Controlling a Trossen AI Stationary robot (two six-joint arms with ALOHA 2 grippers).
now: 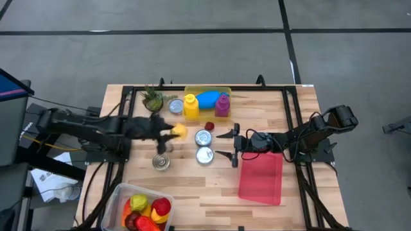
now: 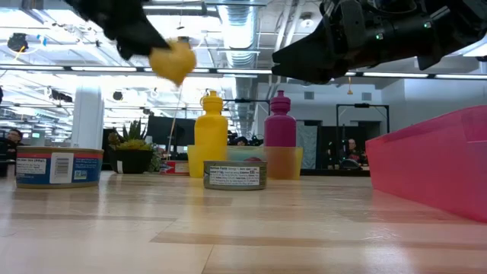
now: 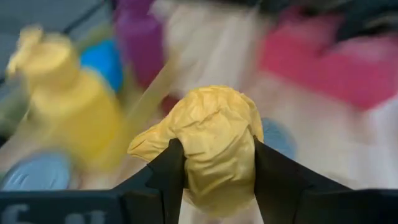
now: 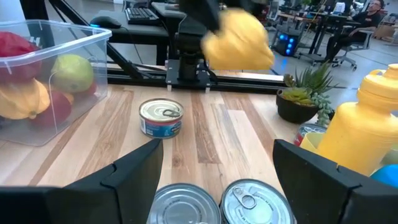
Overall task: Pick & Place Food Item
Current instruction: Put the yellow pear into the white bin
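A crumpled yellow food item point(image 3: 211, 137) hangs in the air above the table's middle, with my left gripper point(image 1: 171, 132) shut on it. The low view shows the yellow item point(image 2: 173, 61) well above the tabletop, and it also appears high up in the right wrist view point(image 4: 239, 40). My right gripper point(image 1: 221, 145) waits open to the right of two tins point(image 1: 203, 146), its fingers pointing toward the table's left, with nothing between them. My left gripper pinches the yellow food item by its two opposite sides point(image 3: 186, 163), one dark finger point(image 3: 169, 174) on each side. The fingers come from the table's left, slanting a little downward. The item is lifted clear of the table, and its wrinkled bulk sticks out past the fingertips.
A clear bin of fruit point(image 1: 122, 192) stands at the near left and a red bin point(image 1: 261, 178) at the near right. Another tin point(image 1: 161, 162) lies near the left gripper. A yellow bottle point(image 1: 191, 106), a magenta bottle point(image 1: 222, 104) and a small plant point(image 1: 153, 98) line the far side.
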